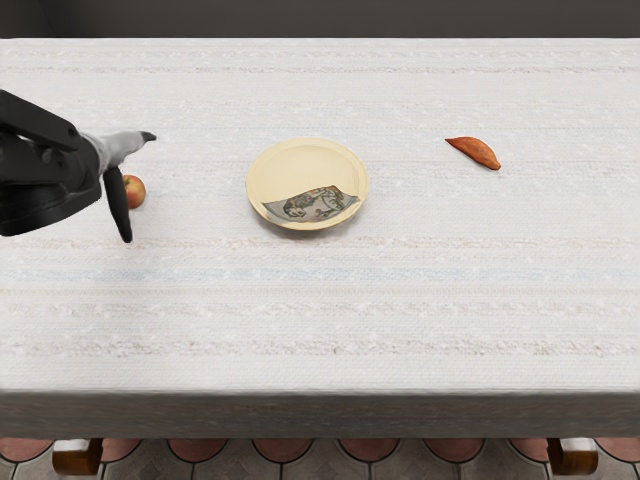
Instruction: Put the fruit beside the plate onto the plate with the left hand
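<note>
Reddish scalloped floor tiles (282,450) show in a thin strip at the very bottom, with two brown wooden feet (76,456) cut off by the picture's edge. Above them runs the grey front lip of the surface (320,320), which is covered in a pale, woven-looking cloth with faint horizontal bands. Its near half is plain cloth.

Farther back, at the left edge, the left hand (110,160) reaches in on a bulky black arm that is mostly out of the picture. The hand is open and grips nothing. Its fingers (120,205) are splayed, one long dark finger slanting down toward the cloth and another, grey with a dark tip, pointing right. The remaining fingers are hard to make out against the black forearm.

Just beside the down-pointing finger lies the round fruit (135,190), small, smooth and red-orange. Its left side is hidden behind that finger, and whether the two touch cannot be told. It rests on the cloth, left of the plate (300,160) and apart from it.

The plate is round, shallow and cream-coloured with a raised rim. A grey mottled patch (312,204) lies inside at its near edge, and what it is cannot be made out.

Well to the right and slightly farther back, an orange wedge (474,152), curved and pointed at both ends, lies on the cloth.

Beyond the far edge is a dark, featureless band (320,18).
</note>
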